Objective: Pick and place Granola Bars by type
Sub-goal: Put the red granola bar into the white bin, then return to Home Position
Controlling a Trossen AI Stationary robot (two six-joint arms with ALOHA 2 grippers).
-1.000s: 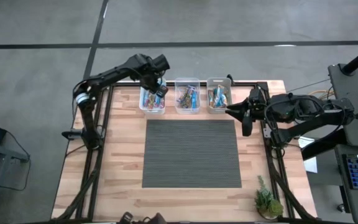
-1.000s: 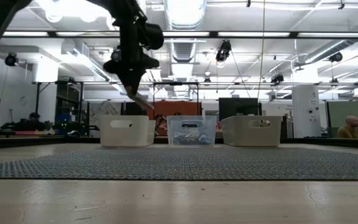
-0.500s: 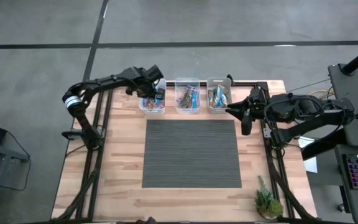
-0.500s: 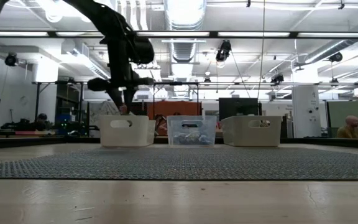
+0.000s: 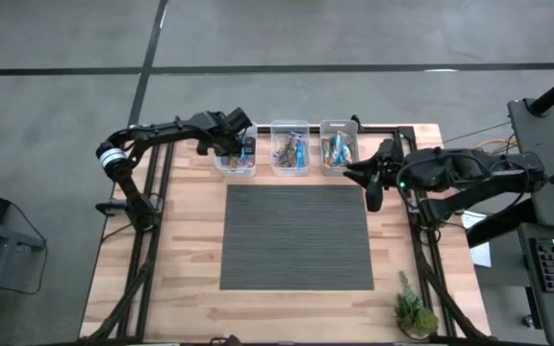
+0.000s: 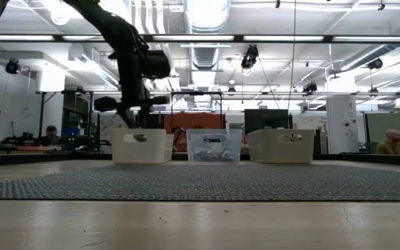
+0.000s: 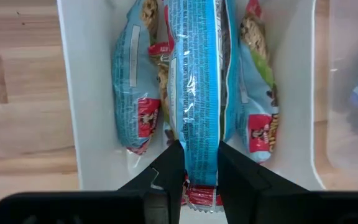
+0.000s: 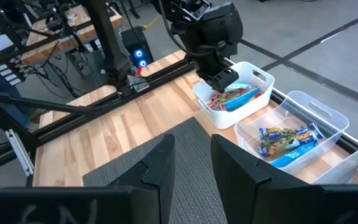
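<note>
currently the left claw (image 7: 194, 163) clenched a blue granola bar (image 7: 195, 87) over the white bin (image 5: 236, 157) by the table's (image 5: 152, 250) far edge; the right claw (image 8: 189, 160) hovered spread near the far right corner, holding nothing

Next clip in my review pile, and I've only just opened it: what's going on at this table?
The left gripper is down at the left white bin, its fingers shut on a blue-wrapped granola bar held over the bars already lying in that bin. The clear middle bin and the right white bin also hold bars. The right gripper waits beside the right bin, holding nothing, above the grey mat, which has no bars on it.
</note>
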